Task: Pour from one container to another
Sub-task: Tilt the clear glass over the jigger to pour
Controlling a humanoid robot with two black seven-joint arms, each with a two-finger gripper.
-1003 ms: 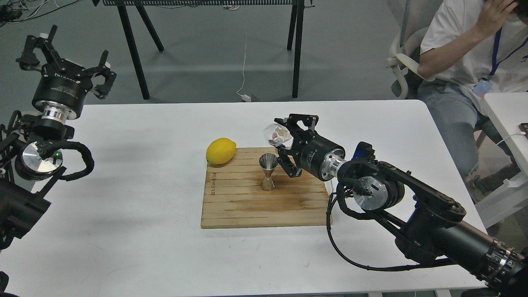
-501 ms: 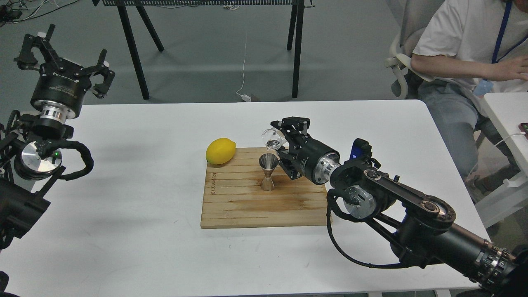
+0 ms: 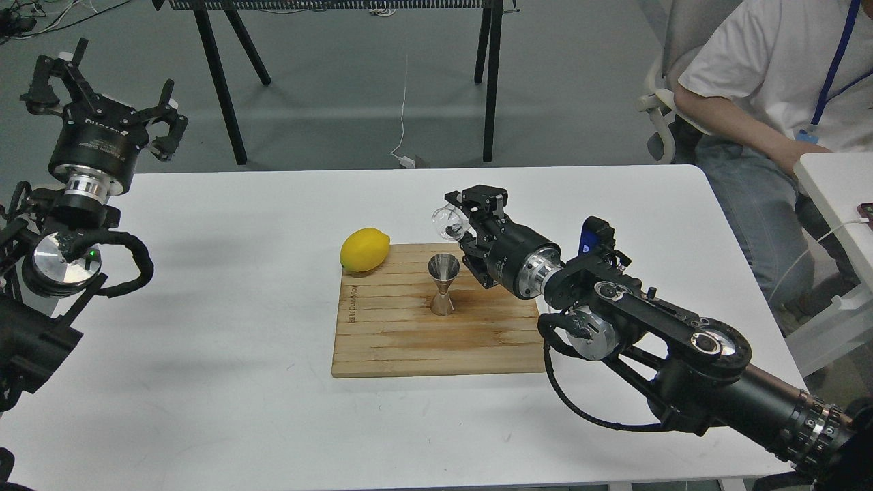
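A steel hourglass jigger (image 3: 443,283) stands upright on the wooden board (image 3: 409,341). My right gripper (image 3: 462,221) is shut on a small clear glass cup (image 3: 448,222), held tipped on its side just above and slightly right of the jigger's mouth. The cup's rim points left and down toward the jigger. My left gripper (image 3: 106,82) hangs open high at the far left, beyond the table's edge, holding nothing.
A yellow lemon (image 3: 365,249) lies at the board's back left corner. The board rests on a white table (image 3: 204,307). A seated person (image 3: 784,88) is at the back right. Black table legs (image 3: 218,75) stand behind the table.
The right gripper has rolled further with the cup, tipping it more over the jigger, and the arm shifted slightly left. The left arm has barely moved.
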